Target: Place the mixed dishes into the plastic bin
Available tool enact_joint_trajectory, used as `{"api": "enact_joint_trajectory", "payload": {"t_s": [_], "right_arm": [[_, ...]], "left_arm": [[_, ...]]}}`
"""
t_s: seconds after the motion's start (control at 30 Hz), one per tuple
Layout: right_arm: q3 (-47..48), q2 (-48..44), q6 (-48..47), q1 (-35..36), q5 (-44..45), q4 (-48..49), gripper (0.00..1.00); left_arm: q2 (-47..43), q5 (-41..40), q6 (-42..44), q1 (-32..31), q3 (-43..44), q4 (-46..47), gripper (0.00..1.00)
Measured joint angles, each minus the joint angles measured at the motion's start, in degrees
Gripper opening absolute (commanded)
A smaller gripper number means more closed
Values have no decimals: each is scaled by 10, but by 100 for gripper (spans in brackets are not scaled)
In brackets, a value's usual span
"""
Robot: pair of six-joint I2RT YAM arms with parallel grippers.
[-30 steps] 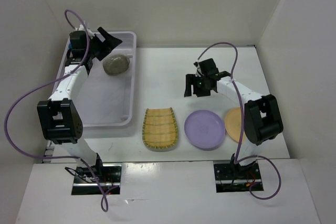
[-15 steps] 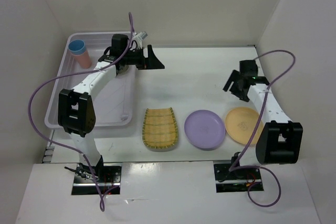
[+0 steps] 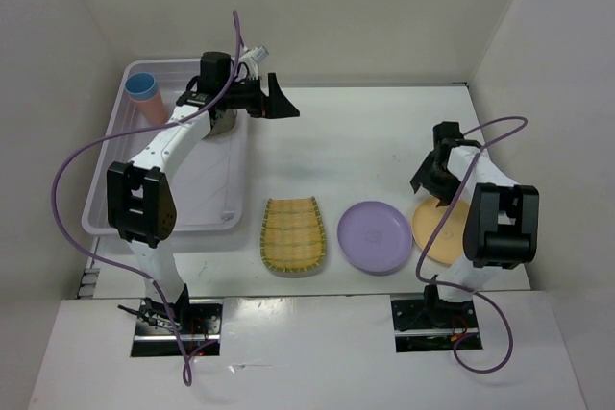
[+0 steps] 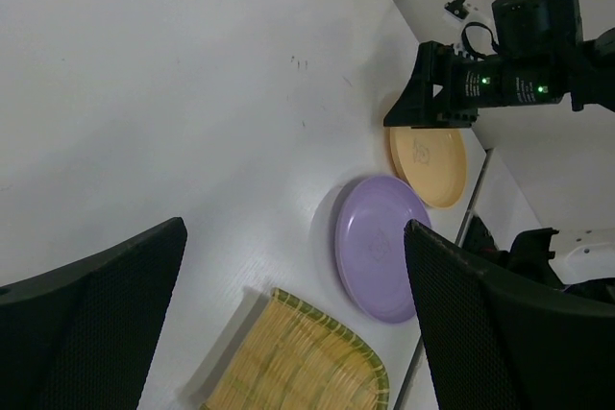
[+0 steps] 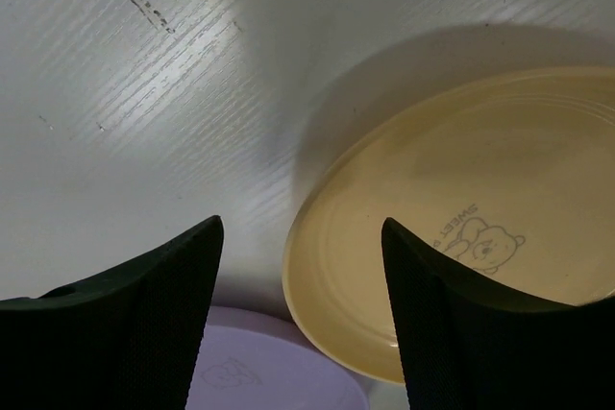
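Right wrist view – you're seeing the R gripper (image 5: 300,229) hovering, fingers spread, over the orange plate (image 5: 461,199) rim – L gripper (image 4: 293,232) gaping too, empty.

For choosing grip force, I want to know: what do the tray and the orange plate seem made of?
Tray: ribbed yellow strips with a green rim, matte; woven bamboo or a plastic imitation, I cannot tell. Orange plate: likely plastic or melamine; smooth, slightly shiny, with a printed cartoon bear.

Translucent white bin (image 3: 192,194) holds a blue cup (image 3: 141,84) atop a pink cup (image 3: 155,111) in its far-left corner. Right of the bin, a yellow ribbed tray (image 3: 293,234), lilac plate (image 3: 375,236) and orange plate (image 3: 450,237) lie flat in a row.
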Motion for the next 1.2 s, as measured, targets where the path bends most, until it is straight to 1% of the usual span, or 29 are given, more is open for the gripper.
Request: {"api": "enact_joint_trajectory", "payload": {"t_s": [0.03, 0.07, 0.17, 0.2, 0.27, 0.3, 0.37, 0.4, 0.5, 0.67, 0.8, 0.9, 1.07, 1.2], "right_arm": [[0, 4, 1, 0, 0, 1, 70], [0, 9, 2, 0, 0, 2, 65], [0, 26, 5, 2, -2, 3, 57], [0, 35, 5, 2, -3, 4, 49], [0, 49, 5, 3, -5, 6, 41], [0, 56, 6, 3, -5, 8, 34], [1, 68, 5, 5, -4, 8, 26], [3, 68, 3, 6, -4, 4, 16], [11, 68, -1, 9, 7, -4, 0], [40, 78, -9, 14, 24, -15, 0], [93, 90, -10, 14, 12, -18, 0], [146, 86, 9, 11, -33, -5, 0], [202, 70, 75, 10, -132, 41, 0], [229, 62, 133, 17, -177, 68, 0]], "left_arm": [[0, 0, 4, 0, 2, -3, 100], [0, 0, 5, 0, 3, -4, 100], [0, 2, 7, 2, 3, -10, 100], [0, 2, 7, 3, 3, -13, 100], [0, 3, 7, 3, 3, -15, 100], [0, 3, 8, 3, 3, -15, 100], [0, 4, 9, 4, 3, -16, 100], [0, 4, 9, 4, 3, -16, 100], [0, 6, 9, 4, 3, -18, 100], [0, 19, 16, 4, 3, -19, 100], [0, 37, 44, -2, 3, -30, 100], [0, 45, 67, -18, 3, -42, 100], [4, 51, 79, -58, 3, -23, 100], [14, 21, 79, -93, 3, 5, 100]]}}
